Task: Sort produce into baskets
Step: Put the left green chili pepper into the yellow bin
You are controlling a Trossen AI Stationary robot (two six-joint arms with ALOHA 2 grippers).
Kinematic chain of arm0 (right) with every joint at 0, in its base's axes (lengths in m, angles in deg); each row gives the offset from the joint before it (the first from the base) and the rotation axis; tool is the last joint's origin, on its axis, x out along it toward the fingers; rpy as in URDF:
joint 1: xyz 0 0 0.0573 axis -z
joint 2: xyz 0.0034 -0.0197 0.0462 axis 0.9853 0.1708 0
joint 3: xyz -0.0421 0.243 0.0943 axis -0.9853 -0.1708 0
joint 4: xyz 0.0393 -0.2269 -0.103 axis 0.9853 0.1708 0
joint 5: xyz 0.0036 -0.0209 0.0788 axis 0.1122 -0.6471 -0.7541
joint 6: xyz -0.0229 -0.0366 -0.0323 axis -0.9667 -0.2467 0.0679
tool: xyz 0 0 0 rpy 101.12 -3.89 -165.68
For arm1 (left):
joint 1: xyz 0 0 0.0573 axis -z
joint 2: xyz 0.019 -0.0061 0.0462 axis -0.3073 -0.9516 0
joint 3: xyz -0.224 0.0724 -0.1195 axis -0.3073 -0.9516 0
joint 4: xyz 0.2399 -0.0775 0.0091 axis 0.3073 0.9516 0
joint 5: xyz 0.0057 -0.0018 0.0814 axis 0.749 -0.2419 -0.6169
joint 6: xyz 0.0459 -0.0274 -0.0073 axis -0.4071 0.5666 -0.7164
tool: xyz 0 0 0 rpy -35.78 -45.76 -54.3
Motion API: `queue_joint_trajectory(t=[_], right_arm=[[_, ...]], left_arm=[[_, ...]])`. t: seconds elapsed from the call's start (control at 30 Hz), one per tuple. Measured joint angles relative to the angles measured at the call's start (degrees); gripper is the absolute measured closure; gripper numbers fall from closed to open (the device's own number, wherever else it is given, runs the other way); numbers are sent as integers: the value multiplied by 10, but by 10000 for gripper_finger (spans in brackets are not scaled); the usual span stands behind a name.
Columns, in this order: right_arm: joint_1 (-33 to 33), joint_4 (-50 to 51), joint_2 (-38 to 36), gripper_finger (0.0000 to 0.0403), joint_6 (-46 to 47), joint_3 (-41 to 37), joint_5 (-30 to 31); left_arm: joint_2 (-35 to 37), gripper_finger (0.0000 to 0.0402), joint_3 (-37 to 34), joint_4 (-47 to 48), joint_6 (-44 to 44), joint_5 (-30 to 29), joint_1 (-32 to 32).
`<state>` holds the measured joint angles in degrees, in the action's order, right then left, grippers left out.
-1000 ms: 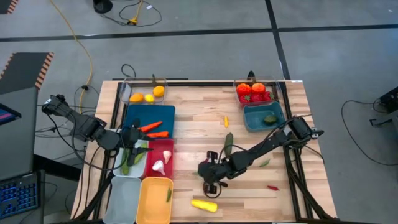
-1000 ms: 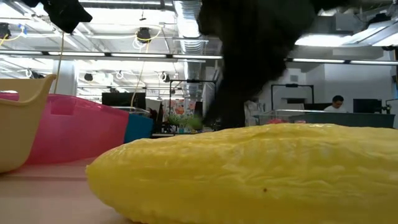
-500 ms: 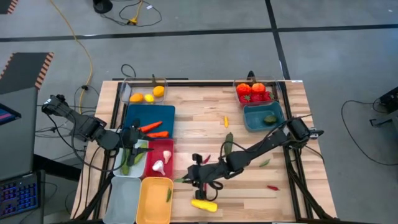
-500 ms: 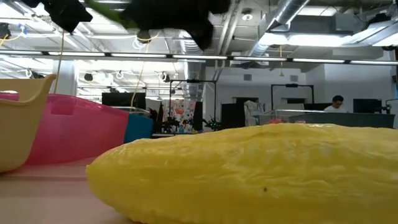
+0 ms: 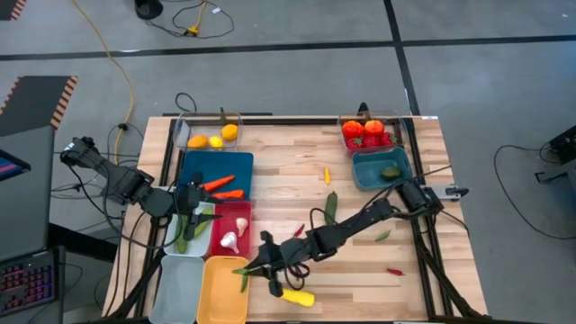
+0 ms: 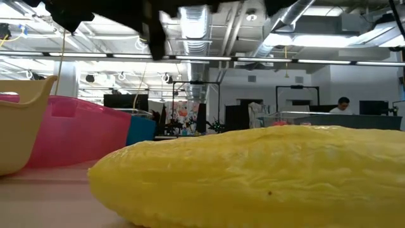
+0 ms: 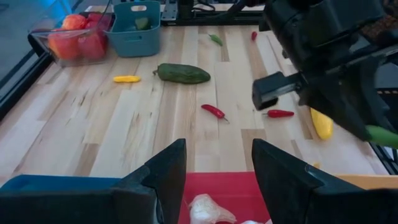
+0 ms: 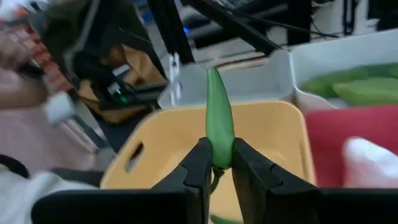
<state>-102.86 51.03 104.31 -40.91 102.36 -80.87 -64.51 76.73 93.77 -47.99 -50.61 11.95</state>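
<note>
- The right end effector grips a small green chilli by its stem end, its two fingers pinched closed on it
- In the right wrist view the chilli's long axis runs straight out ahead of the fingers, tip pointing toward the yellow basket, which lies directly beyond and below it
- From above, the chilli's tip sits well past the yellow basket's rim on the tabletop, so the coming release turns on whether the chilli is fully over the bin's inside; it looks to need a little more reach across the rim, toward the basket's middle
- One green piece already lies in that basket, which suggests this is the bin meant for it
- The right arm is stretched long and low, diagonally across the tabletop from its base on the right, and is much the nearer arm to the yellow basket's open side
- A yellow squash lies just beside the right end effector, on the tabletop outside the basket
- The left end effector waits over the red basket with its fingers parted and nothing between them; white garlic lies below it
</note>
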Motion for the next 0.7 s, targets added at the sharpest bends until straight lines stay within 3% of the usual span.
queue_joint_trajectory(t=[0.23,0.47,0.7], right_arm=[[25,-14,60,321,90,56,-82],[40,-9,78,314,109,85,-138],[40,-5,78,249,106,85,-138]], left_arm=[[0,232,0,3,-4,0,0],[0,232,0,4,-4,2,0],[0,232,0,4,-5,2,0]])
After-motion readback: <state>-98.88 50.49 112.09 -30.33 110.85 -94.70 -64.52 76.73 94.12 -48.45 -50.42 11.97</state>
